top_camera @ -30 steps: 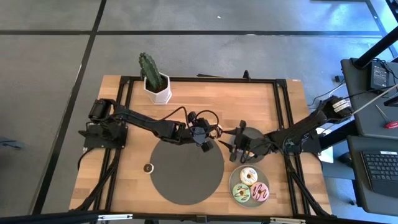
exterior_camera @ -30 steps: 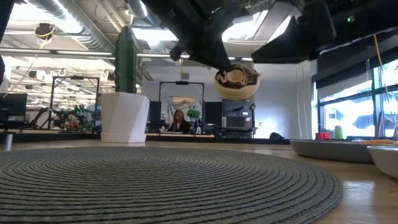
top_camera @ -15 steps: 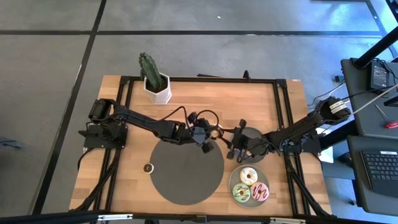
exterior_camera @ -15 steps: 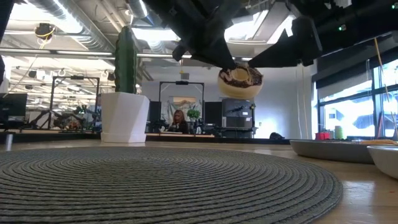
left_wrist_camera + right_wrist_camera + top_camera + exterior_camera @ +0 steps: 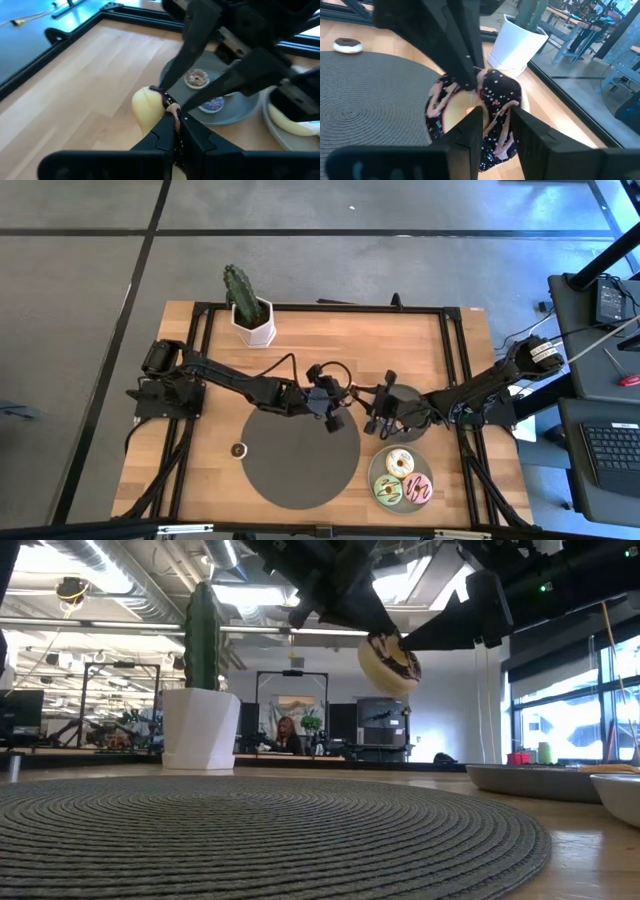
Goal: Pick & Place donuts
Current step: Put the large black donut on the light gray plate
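A chocolate-iced, sprinkled donut (image 5: pixel 390 662) with a cream underside (image 5: pixel 146 107) hangs in the air over the far right edge of the dark round mat (image 5: pixel 300 470). My left gripper (image 5: pixel 172 114) is shut on it, coming from the table's left. My right gripper (image 5: pixel 497 117) comes from the right. It is open, with one finger (image 5: pixel 470 131) on each side of the same donut (image 5: pixel 495 95). My left gripper pinches the donut's iced rim (image 5: pixel 167 100) between its two fingertips, coming slanting down from the table's left. The donut is lifted clear of the mat and stands steeply tilted on edge. My right gripper has its fingers close on either side of the donut; whether they touch it I cannot tell.
A grey plate (image 5: pixel 402 477) at the near right holds three iced donuts. Another grey plate (image 5: pixel 235 112) below my right gripper holds at least three mini donuts (image 5: pixel 197 78). A small brown donut (image 5: pixel 239 449) lies left of the mat. A cactus in a white pot (image 5: pixel 250 315) stands far left.
My right gripper's fingers have drawn closer together around the donut. My left gripper has tipped at the wrist, and the donut has gone from nearly level to steeply tilted, still held in the air.
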You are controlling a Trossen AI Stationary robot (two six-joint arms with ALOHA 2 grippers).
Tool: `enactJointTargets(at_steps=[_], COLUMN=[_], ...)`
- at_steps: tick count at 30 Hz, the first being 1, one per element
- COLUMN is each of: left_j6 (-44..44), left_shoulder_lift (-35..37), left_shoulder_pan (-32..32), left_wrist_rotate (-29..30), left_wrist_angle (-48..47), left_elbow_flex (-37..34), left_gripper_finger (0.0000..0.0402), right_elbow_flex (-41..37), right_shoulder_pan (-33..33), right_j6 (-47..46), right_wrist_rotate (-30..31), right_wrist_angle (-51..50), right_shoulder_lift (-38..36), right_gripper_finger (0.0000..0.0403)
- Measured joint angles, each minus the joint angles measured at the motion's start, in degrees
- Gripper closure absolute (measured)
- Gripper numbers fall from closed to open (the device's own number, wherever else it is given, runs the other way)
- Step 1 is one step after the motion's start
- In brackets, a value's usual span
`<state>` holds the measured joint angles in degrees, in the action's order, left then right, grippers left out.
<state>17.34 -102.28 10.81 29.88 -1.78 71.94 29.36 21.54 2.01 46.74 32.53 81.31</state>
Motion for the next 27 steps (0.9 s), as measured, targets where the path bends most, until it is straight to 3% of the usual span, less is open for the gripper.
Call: enactJointTargets(at_steps=[21, 27], left_j6=[-0.1, -0.1], left_shoulder_lift=[0.0, 0.0], left_shoulder_pan=[0.0, 0.0], left_wrist_rotate=[-1.4, -1.4], left_wrist_angle=[1.9, 1.9], left_elbow_flex=[0.0, 0.0], left_gripper_finger=[0.0387, 0.0387], right_elbow_flex=[0.0, 0.0], right_shoulder_pan=[0.0, 0.0], right_j6=[-0.7, -1.7], right_wrist_rotate=[1.6, 1.6], right_wrist_angle=[0.9, 0.9], right_shoulder_lift=[0.0, 0.0], right_gripper_finger=[0.0316, 0.0356])
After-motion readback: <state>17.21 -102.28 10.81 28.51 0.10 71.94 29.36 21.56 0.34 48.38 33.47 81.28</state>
